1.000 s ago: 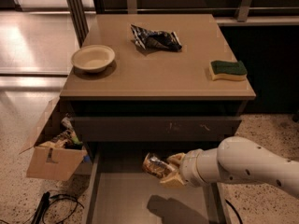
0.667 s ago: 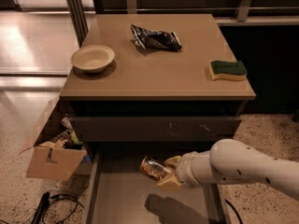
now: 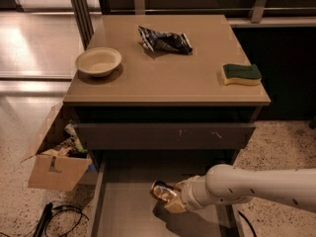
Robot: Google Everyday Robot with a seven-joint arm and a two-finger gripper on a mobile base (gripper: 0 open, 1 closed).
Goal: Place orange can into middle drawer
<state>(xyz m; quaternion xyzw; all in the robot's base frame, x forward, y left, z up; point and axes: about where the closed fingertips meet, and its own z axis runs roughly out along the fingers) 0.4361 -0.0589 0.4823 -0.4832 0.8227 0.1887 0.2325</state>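
The orange can is shiny orange-gold and lies tilted in my gripper, which is shut on it. The white arm reaches in from the right. The can hangs just above the floor of the open middle drawer, left of its middle, with its shadow on the floor below. The drawer is pulled out under the cabinet, with thin side walls. The right end of the can is hidden by my fingers.
The closed drawer front with white scuffs sits above. On the cabinet top are a cream bowl, a dark foil snack bag and a yellow-green sponge. A cardboard box and cables are on the floor at left.
My gripper has carried the can slightly left and lower over the drawer floor. Nothing else has moved.
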